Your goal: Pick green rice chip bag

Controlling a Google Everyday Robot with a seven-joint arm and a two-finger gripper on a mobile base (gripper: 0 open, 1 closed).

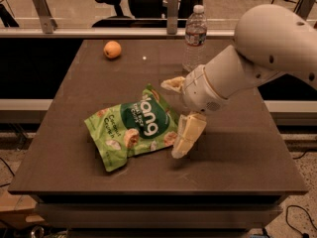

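**Observer:** Entry 1. Where is the target?

**Me:** The green rice chip bag (132, 132) lies flat on the worktop (237, 157), a little to the 9 o'clock side of centre. Its long axis runs from 8 o'clock to 2 o'clock. My pincer (172, 118) is at the bag's 3 o'clock edge, spread wide. 1 of its fingers (173, 83) is over the bag's 1 o'clock corner, the other by its 4 o'clock corner. Nothing is held. I cannot tell whether the lower tip touches the film.

**Observer:** Risks from here?

**Me:** 3, as I judge them.
- Risk 1: the pouch is crinkly and looks puffed. Closing on the edge alone may catch only a thin fold of film, which would slide out on the lift.
- Risk 2: if the lower finger drags along the worktop while closing, it could shove the bag toward 9 o'clock instead of getting under it. The bag looks light and nothing backs it.
- Risk 3: a grasp at 1 end leaves the rest hanging, and the swing could peel it free.

**Observer:** Neighbours?

**Me:** The orange fruit (112, 49), at 11 o'clock of the bag, is well apart, so low concern. The water bottle (196, 36) stands upright at 1 o'clock, near my forearm (233, 76). A wide swing of the arm on the lift could knock it over.
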